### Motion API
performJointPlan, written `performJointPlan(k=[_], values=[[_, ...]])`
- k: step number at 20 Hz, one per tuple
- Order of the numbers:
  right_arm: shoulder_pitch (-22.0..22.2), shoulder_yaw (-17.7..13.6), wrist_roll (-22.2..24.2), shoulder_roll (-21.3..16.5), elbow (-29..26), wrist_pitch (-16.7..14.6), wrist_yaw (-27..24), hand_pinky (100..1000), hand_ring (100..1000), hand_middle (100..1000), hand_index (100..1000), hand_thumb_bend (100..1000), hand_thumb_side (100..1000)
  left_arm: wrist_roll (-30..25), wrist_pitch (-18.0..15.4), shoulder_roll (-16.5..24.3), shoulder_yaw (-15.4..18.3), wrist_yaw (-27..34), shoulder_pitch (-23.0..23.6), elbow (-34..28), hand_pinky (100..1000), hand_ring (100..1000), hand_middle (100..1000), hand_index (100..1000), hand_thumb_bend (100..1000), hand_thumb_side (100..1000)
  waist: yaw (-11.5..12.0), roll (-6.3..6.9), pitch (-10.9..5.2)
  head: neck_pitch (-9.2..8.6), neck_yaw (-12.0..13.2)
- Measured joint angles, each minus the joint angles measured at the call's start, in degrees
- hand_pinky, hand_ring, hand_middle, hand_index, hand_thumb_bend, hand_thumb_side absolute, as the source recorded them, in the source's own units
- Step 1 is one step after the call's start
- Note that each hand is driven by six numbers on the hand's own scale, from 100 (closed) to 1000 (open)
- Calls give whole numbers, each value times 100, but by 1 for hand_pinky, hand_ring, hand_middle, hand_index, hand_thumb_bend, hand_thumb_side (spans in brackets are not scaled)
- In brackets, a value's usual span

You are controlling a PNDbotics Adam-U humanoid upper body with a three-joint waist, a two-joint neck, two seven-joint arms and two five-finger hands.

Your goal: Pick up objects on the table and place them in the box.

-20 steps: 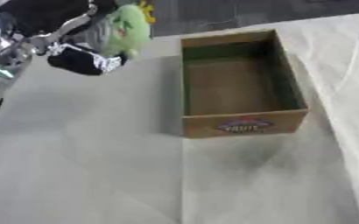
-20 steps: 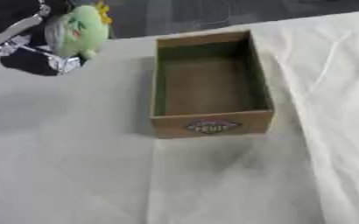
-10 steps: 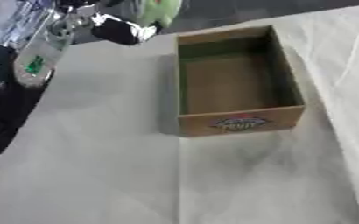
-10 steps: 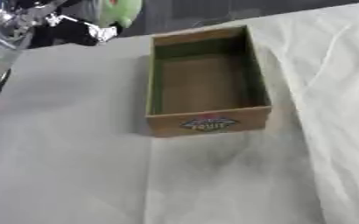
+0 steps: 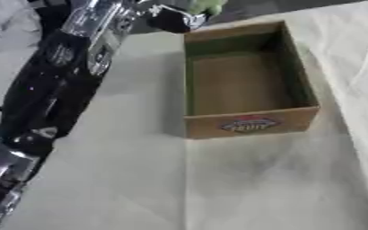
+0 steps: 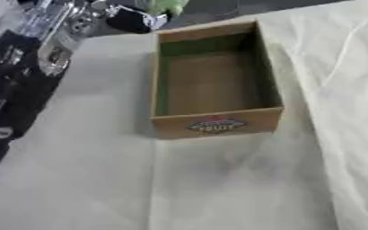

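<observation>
An open cardboard box (image 5: 249,123) with a fruit label on its front wall stands on the white cloth, and nothing shows inside it. My left arm reaches up along the left side of the view. Its hand (image 6: 133,19) is at the top edge, just beyond the box's far left corner, shut on a green soft toy (image 6: 163,5) that is mostly cut off by the frame's top. The right hand shows in neither view.
A white cloth (image 5: 281,179) with creases covers the table, more wrinkled on the right side. A dark floor strip lies beyond the table's far edge at the top.
My left hand has carried the green toy up and to the right, from the left of the box to its far left corner. The camera has tilted too.
</observation>
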Motion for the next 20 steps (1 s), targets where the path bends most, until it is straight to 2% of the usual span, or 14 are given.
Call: performJointPlan(k=[8,20], values=[[-64,17,50,63,0,-40,-64,802,827,617,743,100,1000,176,-132,-327,80,-561,-9,842,415,476,414,698,100,553,-43,-2,60,-88,200],[-86,21,51,99,0,-41,-75,802,828,616,743,100,1000,94,-358,-557,42,-648,93,1086,419,489,424,706,100,549,-66,-5,112,-178,217]])
